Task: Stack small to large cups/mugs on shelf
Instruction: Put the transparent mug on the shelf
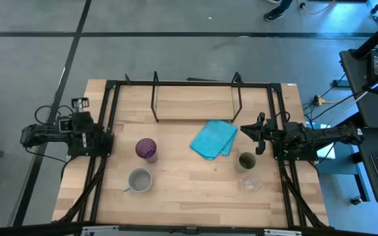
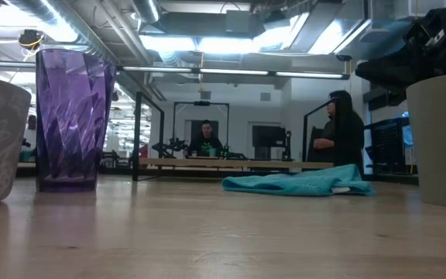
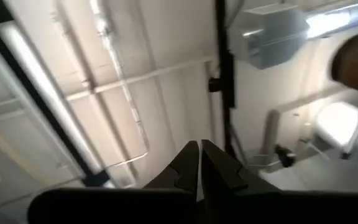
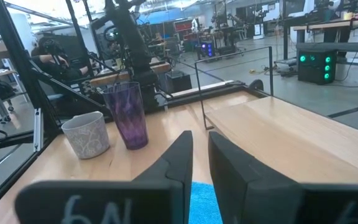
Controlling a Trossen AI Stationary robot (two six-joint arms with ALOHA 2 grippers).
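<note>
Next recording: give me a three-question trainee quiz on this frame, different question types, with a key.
1. True or false: the purple tumbler stands on the shelf.
2. Which lies nearest the right gripper? A grey mug B olive-green cup C purple tumbler
3. Fill in: the turquoise cloth lies between the purple tumbler and the ____ cup.

Key: 1 false, it stands on the table. 2 B. 3 olive-green.

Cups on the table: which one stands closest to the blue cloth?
The olive-green cup, just right of the cloth; the purple tumbler stands farther off.
</note>
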